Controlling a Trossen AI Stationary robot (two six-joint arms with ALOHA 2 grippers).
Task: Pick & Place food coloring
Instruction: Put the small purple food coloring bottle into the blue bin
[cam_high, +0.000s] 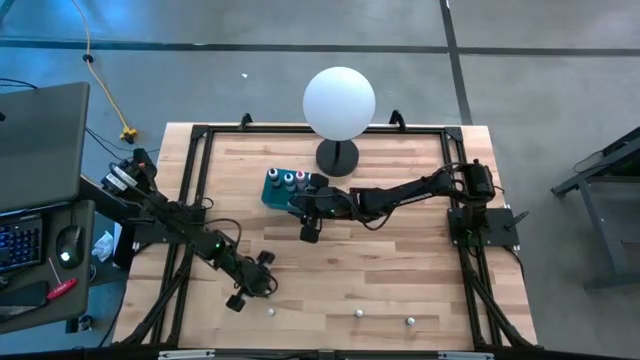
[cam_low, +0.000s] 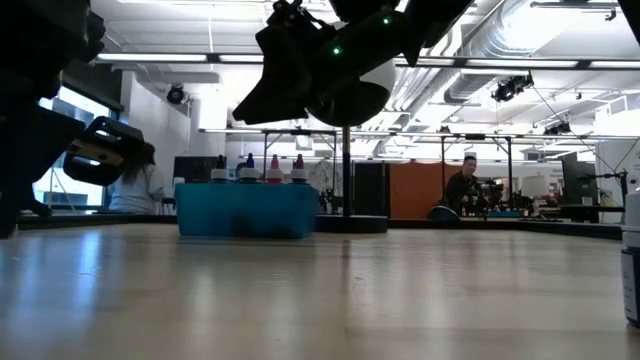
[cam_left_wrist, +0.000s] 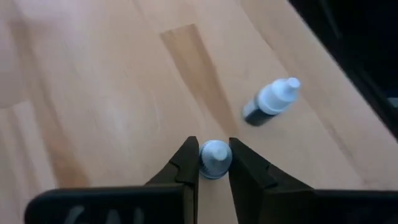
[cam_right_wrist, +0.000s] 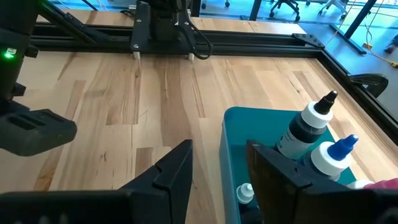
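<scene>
Small food coloring bottles are spread over the table. One white-capped bottle (cam_left_wrist: 214, 157) stands near the front edge, and my left gripper (cam_left_wrist: 213, 171) is shut on it (cam_high: 270, 311). A dark-bodied bottle (cam_left_wrist: 270, 100) stands upright close by. Several more bottles, among them a black-topped (cam_right_wrist: 311, 124) and a blue-topped one (cam_right_wrist: 333, 152), stand upright in the teal tray (cam_right_wrist: 231, 149). My right gripper (cam_right_wrist: 219, 177) hovers open at the tray's edge (cam_high: 308, 225) and touches nothing. My left gripper pinches the bottle's white cap (cam_left_wrist: 215, 149) between its two fingers, one on each side. The fingers come slanting down from the table's left. The bottle stands upright; I cannot tell whether its base is on the wood.
A white globe on a black stand (cam_high: 339, 105) rises behind the tray. Three other loose bottles (cam_high: 358, 313) (cam_high: 410, 321) stand near the front edge. A black frame (cam_high: 190, 160) borders the wooden table. A person (cam_low: 462, 185) sits far back in the room.
</scene>
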